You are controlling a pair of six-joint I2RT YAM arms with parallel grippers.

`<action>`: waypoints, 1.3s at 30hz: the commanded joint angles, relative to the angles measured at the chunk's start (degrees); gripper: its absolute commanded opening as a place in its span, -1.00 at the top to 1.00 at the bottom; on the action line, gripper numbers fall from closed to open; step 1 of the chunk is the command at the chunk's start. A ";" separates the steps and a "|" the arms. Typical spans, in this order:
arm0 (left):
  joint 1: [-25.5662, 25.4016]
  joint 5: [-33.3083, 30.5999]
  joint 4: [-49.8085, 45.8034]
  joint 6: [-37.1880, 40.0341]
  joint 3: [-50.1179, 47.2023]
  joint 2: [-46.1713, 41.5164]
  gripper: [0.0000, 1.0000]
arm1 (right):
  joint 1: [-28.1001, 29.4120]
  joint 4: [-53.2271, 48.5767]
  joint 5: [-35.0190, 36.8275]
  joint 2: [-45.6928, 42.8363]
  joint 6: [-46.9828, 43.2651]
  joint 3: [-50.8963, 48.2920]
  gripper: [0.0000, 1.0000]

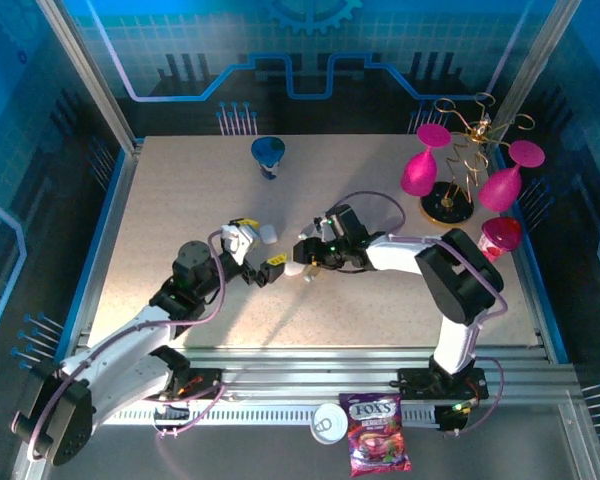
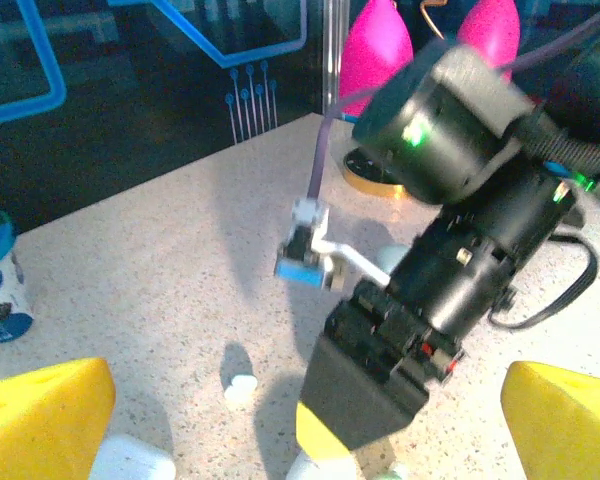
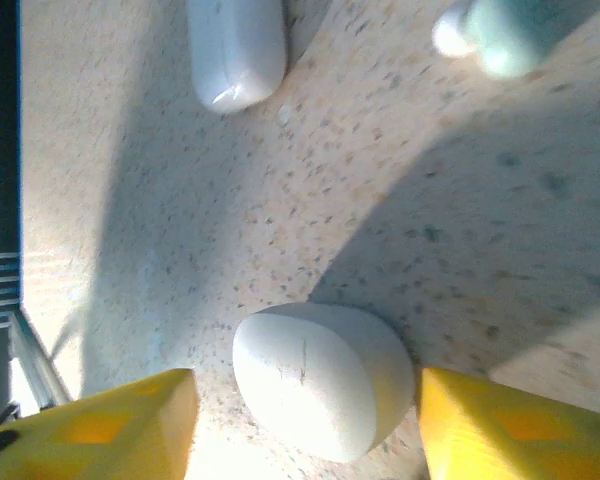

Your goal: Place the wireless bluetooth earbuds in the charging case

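Right gripper [image 3: 305,400] apart around white charging case [image 3: 320,380], left gripper [image 2: 305,400] wide open, tiny white earbud [image 2: 240,390] just ahead on worktop [image 3: 280,200].

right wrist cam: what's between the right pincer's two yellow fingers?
A white pebble-shaped plastic case, lying on the speckled tabletop. It shows in the right wrist view.

Blue light tints the overhead view's borders; the desk [image 1: 160,220] is warmly lit. Right wrist view: hard shadows, lower-left glare.
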 commanded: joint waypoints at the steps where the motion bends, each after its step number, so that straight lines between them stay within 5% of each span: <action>1: -0.66 3.25 4.94 0.59 1.78 2.93 -0.99 | -1.56 -6.80 8.44 -5.18 -6.10 -1.42 -0.40; 13: -5.19 5.92 10.62 3.94 4.60 13.19 -0.99 | -8.24 -23.53 29.49 -12.99 -22.55 0.15 -1.00; 19: -5.70 6.11 11.60 4.02 5.16 14.56 -0.99 | -13.56 -34.63 29.30 -7.98 -27.13 6.71 -0.99; 33: -6.21 6.04 11.50 3.96 6.46 16.22 -0.99 | -17.13 -36.70 26.64 3.41 -32.50 15.68 -0.91; 39: -6.21 5.93 11.65 3.83 6.55 16.61 -0.99 | -17.36 -37.31 24.08 6.59 -32.77 17.08 -0.65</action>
